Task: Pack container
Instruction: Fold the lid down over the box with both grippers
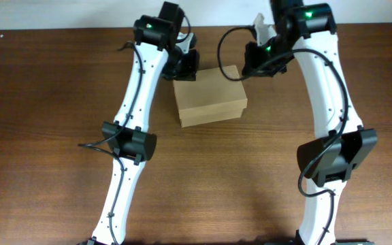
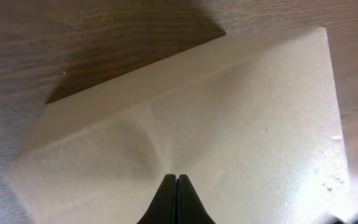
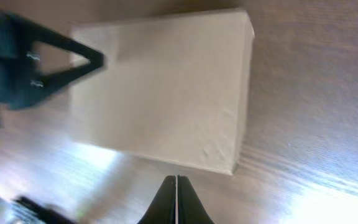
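1. Container (image 1: 209, 95), with its flap lid lying shut, rests on the tabletop (image 1: 46, 102) between the two arms.
2. Left gripper (image 2: 176, 179), jaws together, is above the container's far-left corner. Right gripper (image 3: 176, 179), jaws together, is just beside its far-right corner.
3. Step judged: closing, nearly done; the next move calls for pressing the flap flat.
4. No brand, label or writing legible.

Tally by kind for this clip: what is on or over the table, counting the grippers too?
Cardboard box: 1
Grippers: 2 (left gripper, right gripper)
Total: 3
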